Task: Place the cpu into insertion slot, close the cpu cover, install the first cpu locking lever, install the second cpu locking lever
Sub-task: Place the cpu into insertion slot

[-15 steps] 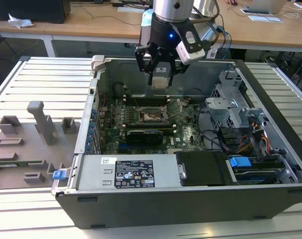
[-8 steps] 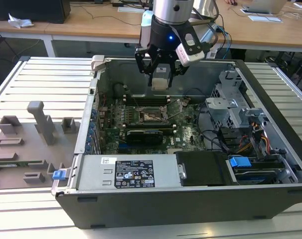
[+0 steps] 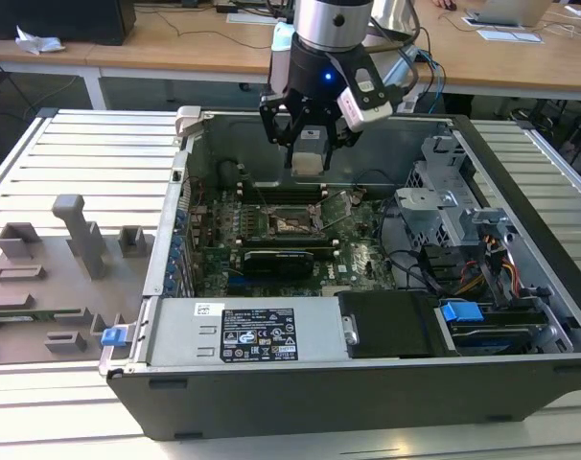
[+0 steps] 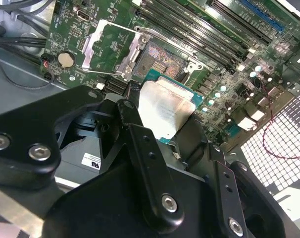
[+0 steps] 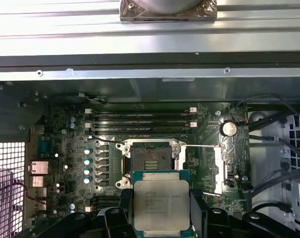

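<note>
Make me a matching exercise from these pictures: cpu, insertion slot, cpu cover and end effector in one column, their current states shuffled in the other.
Column one: 1 flat square silver-topped cpu; 2 square dark metal-rimmed insertion slot; 3 thin silver metal-frame cpu cover; 4 black end effector.
Column two: A flipped open beside the slot; B empty and uncovered; C shut on the cpu; D gripped, not yet seated.
Pairs: 1-D, 2-B, 3-A, 4-C.

Our arm (image 3: 334, 24) comes straight down, wrist vertical. Our tool (image 3: 308, 144) points downward, its two black fingers (image 5: 197, 208) pressed against opposite edges of the cpu (image 5: 161, 210), holding it level.
</note>
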### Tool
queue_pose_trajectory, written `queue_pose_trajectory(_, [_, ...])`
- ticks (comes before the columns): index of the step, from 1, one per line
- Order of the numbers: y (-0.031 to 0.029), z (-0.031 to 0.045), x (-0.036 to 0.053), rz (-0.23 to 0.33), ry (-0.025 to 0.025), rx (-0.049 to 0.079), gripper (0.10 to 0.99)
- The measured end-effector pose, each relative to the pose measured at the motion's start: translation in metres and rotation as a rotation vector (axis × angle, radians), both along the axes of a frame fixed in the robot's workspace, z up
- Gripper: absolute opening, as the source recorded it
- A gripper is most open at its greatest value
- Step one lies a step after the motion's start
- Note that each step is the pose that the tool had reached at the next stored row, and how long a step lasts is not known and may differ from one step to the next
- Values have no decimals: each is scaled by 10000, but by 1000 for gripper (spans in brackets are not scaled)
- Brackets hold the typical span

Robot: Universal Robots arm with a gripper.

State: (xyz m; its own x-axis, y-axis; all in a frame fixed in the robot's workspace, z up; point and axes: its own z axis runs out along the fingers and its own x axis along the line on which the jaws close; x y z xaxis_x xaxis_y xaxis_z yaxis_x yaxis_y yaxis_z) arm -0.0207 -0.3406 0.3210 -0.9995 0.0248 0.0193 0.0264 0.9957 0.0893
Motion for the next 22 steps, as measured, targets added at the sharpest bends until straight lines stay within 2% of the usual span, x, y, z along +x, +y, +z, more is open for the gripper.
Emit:
queue_pose_trajectory(13, [0,-51,0,1,-1,1,541])
queue_pose_trajectory(22, [0,-163,0,0,-1,1,541])
